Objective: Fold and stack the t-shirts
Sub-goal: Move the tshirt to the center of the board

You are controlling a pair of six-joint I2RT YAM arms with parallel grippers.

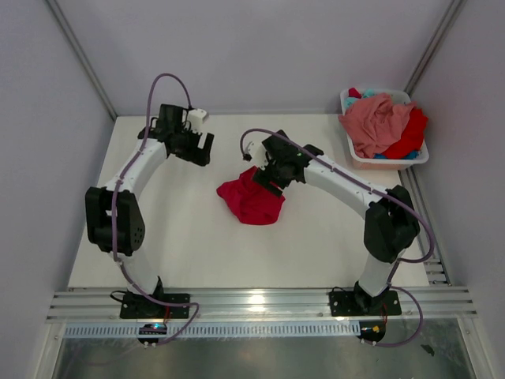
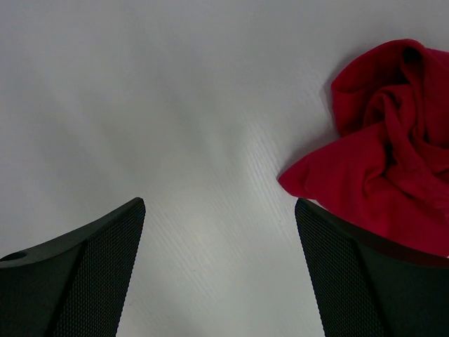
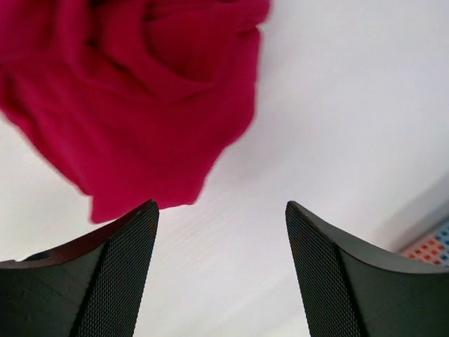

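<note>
- Near the middle of the desk lies the crumpled red shirt, with no clear long axis.
- My right gripper hangs over its far edge, open and empty: the nearer arm.
- My left gripper, open too, hovers far-left, with the shirt to its right.
- Bare desk lies nearward and left; the basket holding the pink shirt sits at the far right corner.

White arm links, black joints, looping purple cables, black mesh-textured jaws.
</note>
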